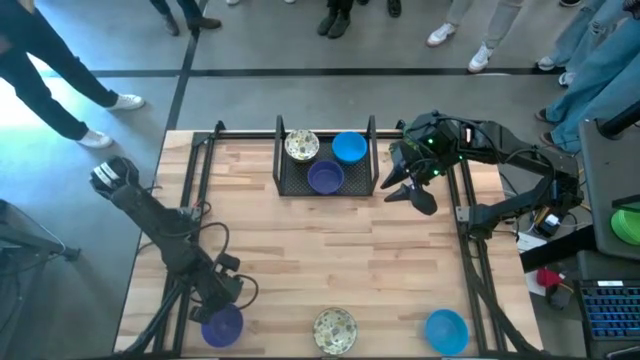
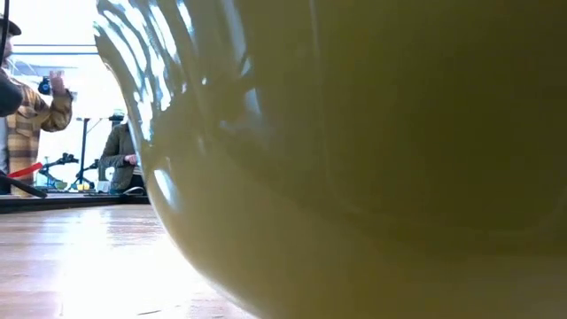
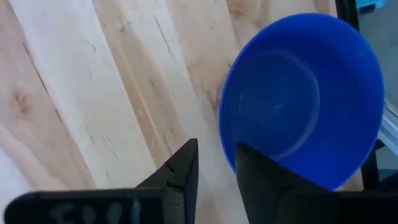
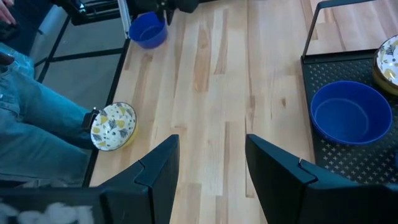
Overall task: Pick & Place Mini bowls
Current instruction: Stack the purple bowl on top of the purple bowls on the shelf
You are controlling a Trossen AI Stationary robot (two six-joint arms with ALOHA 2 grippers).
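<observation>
Three mini bowls stand along the table's near edge: a purple one (image 1: 222, 327) at the left, a cream speckled one (image 1: 335, 330) in the middle, which fills the low view (image 2: 354, 177), and a bright blue one (image 1: 446, 331) at the right. My left gripper (image 3: 217, 149) is open and points down at the purple bowl (image 3: 301, 99). One finger (image 3: 264, 180) is over the bowl's inside, the other (image 3: 183, 171) over the wood outside its rim. My right gripper (image 4: 211, 158) hangs open and high, beside the tray's right end (image 1: 405, 192).
The black mesh tray (image 1: 290, 185) at the far middle holds a cream bowl (image 1: 301, 146), a bright blue bowl (image 1: 349, 147) and a purple bowl (image 1: 325, 177). Bare wood lies between the tray and the near row. People stand beyond the far edge.
</observation>
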